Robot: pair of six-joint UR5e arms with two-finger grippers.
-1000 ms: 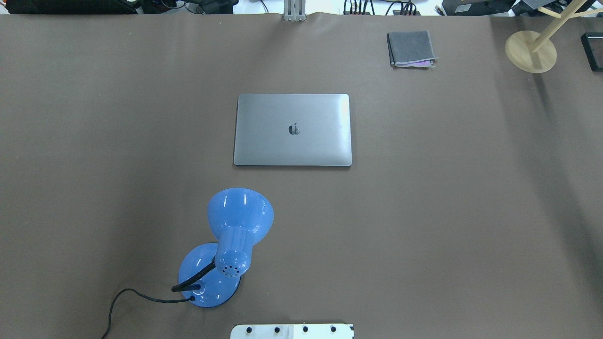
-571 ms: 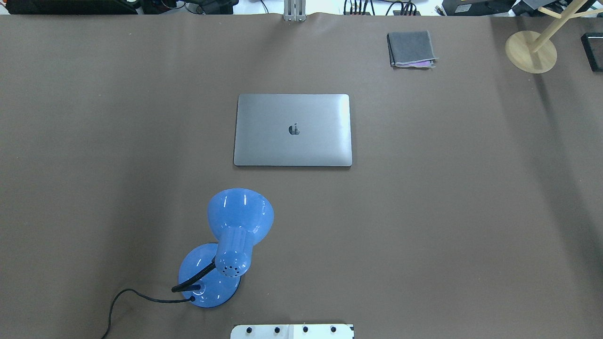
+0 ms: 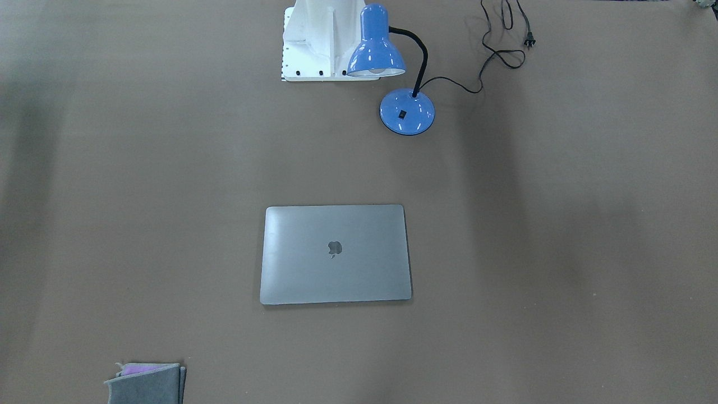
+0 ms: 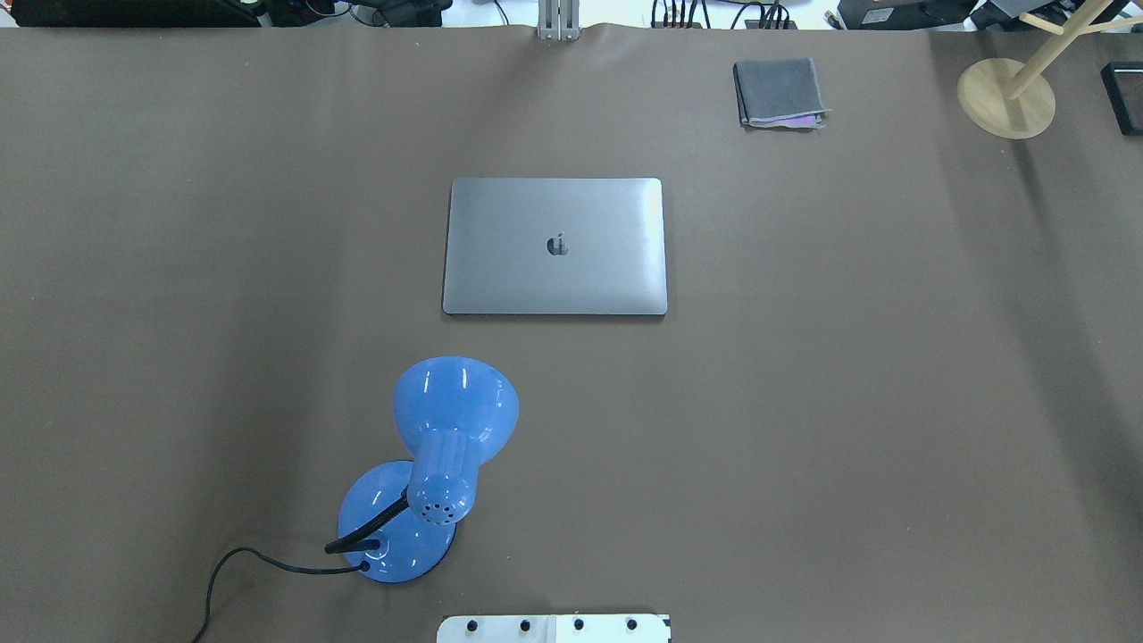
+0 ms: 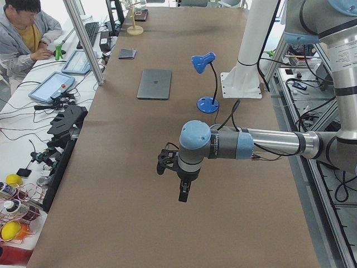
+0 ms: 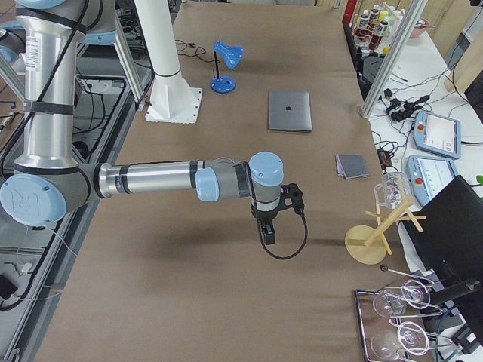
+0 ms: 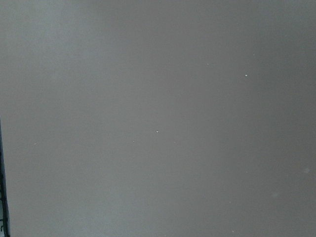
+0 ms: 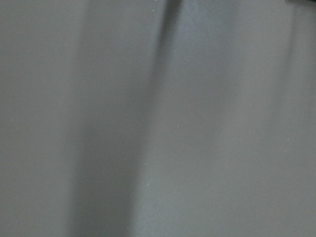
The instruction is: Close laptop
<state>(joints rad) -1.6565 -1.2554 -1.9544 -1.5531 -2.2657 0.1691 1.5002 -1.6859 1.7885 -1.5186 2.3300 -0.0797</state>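
The space-grey laptop (image 4: 554,246) lies flat on the brown table with its lid down and the dark apple logo facing up. It also shows in the front view (image 3: 335,253), the left view (image 5: 155,84) and the right view (image 6: 290,110). My left gripper (image 5: 183,192) hangs over bare table far from the laptop. My right gripper (image 6: 269,233) hangs over bare table at the other end, also far from it. Both show only in the side views, so I cannot tell whether they are open or shut. Both wrist views show only bare table.
A blue desk lamp (image 4: 435,464) with a black cord stands between the robot base (image 4: 554,629) and the laptop. A small grey folded cloth (image 4: 779,93) lies at the far right. A wooden stand (image 4: 1006,96) sits at the far right corner. An operator (image 5: 27,30) sits beyond the table.
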